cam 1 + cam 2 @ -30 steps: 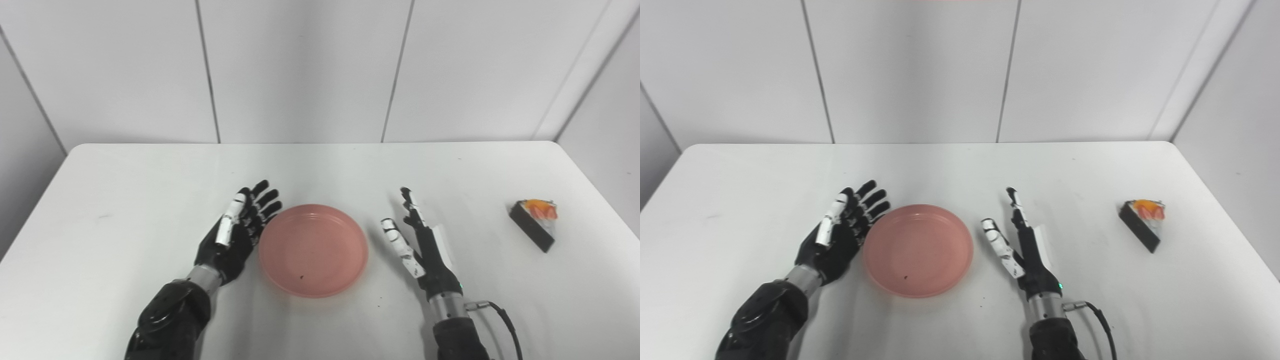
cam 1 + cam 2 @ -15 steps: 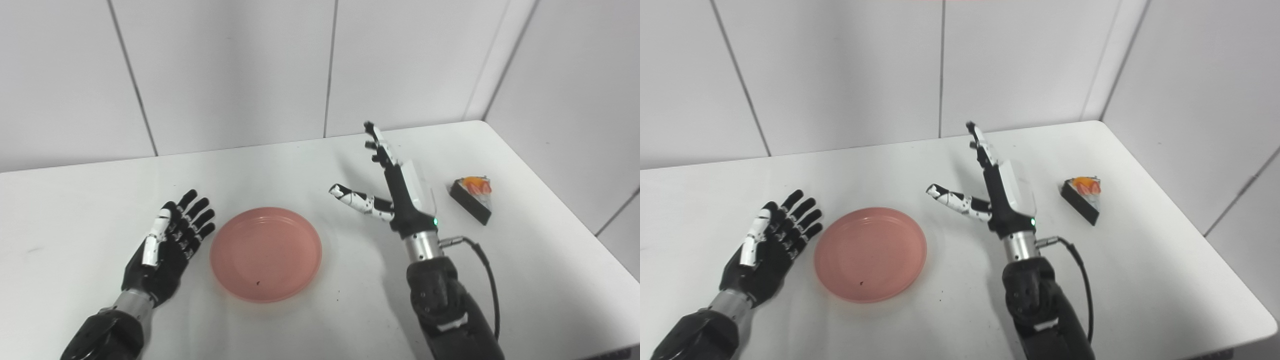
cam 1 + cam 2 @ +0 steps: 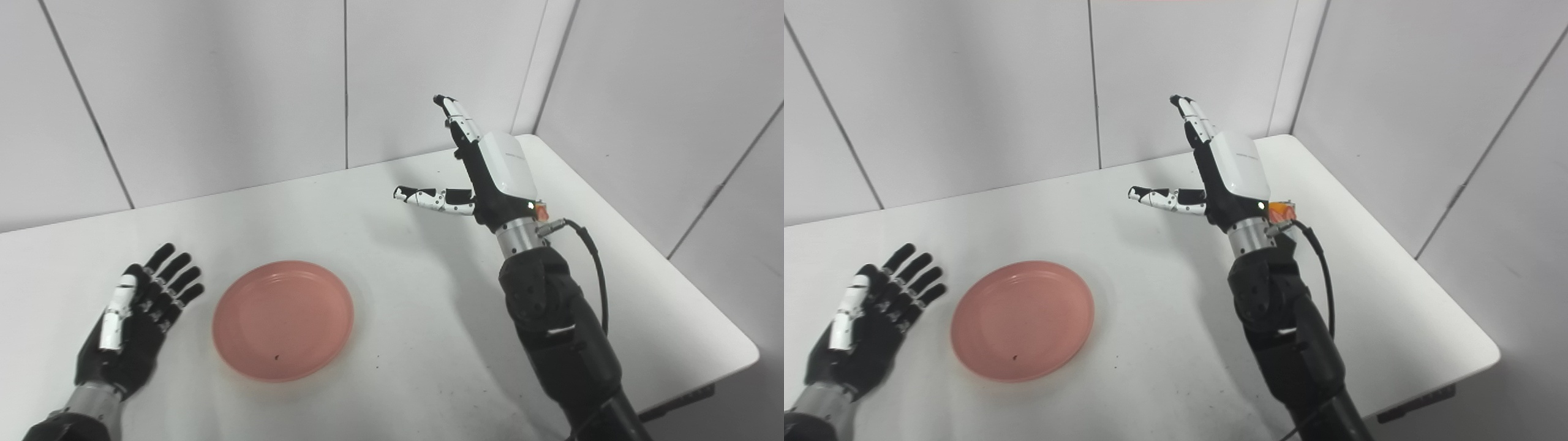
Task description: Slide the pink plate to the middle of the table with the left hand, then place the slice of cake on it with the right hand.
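The pink plate (image 3: 283, 318) lies flat on the white table (image 3: 404, 306). My left hand (image 3: 131, 318) is open, palm up, just left of the plate and apart from its rim. My right hand (image 3: 484, 168) is open and raised above the table's far right part, fingers pointing up and thumb out to the left. The slice of cake is almost wholly hidden behind my right wrist; only an orange bit (image 3: 1281, 211) shows beside it.
The table's right edge and near right corner (image 3: 750, 355) are in view, with grey floor beyond. White wall panels (image 3: 245, 92) stand close behind the table and along its right side. A black cable (image 3: 597, 269) loops from my right wrist.
The camera has turned to the right. My right hand has risen from the table and moved far right, now covering the cake. My left hand has drawn slightly away from the plate.
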Robot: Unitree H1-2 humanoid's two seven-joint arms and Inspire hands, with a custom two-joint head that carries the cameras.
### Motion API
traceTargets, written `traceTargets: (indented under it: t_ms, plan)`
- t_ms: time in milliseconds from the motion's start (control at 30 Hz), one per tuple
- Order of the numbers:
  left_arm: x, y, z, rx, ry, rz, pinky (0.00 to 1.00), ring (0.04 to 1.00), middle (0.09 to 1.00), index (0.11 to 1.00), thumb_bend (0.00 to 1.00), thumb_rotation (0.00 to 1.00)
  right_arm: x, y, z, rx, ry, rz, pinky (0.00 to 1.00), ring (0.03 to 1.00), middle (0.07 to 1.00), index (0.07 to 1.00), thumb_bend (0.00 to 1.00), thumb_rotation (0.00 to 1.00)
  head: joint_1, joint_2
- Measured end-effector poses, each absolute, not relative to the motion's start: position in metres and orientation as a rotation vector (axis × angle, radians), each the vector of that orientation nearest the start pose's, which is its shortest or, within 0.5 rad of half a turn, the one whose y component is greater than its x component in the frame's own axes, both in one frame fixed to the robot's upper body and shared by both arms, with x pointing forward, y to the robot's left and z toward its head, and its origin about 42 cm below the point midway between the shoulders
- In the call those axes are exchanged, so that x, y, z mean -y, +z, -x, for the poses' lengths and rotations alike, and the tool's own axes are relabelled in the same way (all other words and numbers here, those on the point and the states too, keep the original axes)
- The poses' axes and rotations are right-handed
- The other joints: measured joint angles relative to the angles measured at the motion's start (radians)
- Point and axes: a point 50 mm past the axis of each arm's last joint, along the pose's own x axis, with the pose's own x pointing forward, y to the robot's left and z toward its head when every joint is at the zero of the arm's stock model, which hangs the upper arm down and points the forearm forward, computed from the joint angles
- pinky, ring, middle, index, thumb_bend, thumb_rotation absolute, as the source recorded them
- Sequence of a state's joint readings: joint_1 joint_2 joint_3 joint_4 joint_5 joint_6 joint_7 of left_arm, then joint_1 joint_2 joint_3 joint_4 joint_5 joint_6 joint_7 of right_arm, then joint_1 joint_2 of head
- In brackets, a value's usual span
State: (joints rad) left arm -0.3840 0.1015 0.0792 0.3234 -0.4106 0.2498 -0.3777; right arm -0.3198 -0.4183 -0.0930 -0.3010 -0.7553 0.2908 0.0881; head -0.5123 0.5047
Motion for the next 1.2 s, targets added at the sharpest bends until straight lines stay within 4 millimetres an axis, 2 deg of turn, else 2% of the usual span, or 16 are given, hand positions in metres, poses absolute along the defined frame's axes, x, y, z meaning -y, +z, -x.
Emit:
traceTargets:
  t_ms: [200,333,667,800,967,1100,1200]
  plan:
    - [-0.221,0.128,-0.405,-0.129,-0.416,0.355,0.84,0.857,0.875,0.875,0.43,0.91,0.363,0.311,-0.341,0.164,-0.391,1.2,0.65,0.862,0.931,0.934,0.9,0.55,-0.006,0.0]
    - [-0.223,0.126,-0.409,-0.136,-0.416,0.36,0.81,0.831,0.854,0.849,0.45,0.86,0.372,0.318,-0.337,0.122,-0.439,1.239,0.58,0.827,0.923,0.929,0.92,0.53,-0.018,-0.002]
    - [-0.227,0.125,-0.411,-0.122,-0.409,0.383,0.81,0.842,0.866,0.857,0.45,0.86,0.4,0.323,-0.33,-0.022,-0.531,1.311,0.54,0.813,0.919,0.918,0.9,0.53,-0.029,0.002]
    - [-0.229,0.125,-0.411,-0.122,-0.41,0.38,0.82,0.844,0.868,0.858,0.45,0.86,0.408,0.318,-0.332,-0.099,-0.529,1.342,0.54,0.813,0.918,0.909,0.92,0.55,-0.032,0.002]
    - [-0.231,0.124,-0.412,-0.123,-0.408,0.389,0.82,0.851,0.872,0.864,0.45,0.85,0.416,0.312,-0.337,-0.162,-0.512,1.334,0.56,0.804,0.891,0.883,0.93,0.52,-0.035,0.006]
    - [-0.233,0.125,-0.412,-0.12,-0.408,0.396,0.82,0.848,0.87,0.861,0.45,0.84,0.424,0.298,-0.344,-0.216,-0.475,1.299,0.59,0.808,0.885,0.874,0.92,0.51,-0.035,0.009]
    - [-0.233,0.125,-0.412,-0.119,-0.409,0.399,0.82,0.848,0.872,0.861,0.45,0.85,0.428,0.286,-0.352,-0.249,-0.441,1.283,0.61,0.82,0.881,0.868,0.93,0.54,-0.029,0.017]
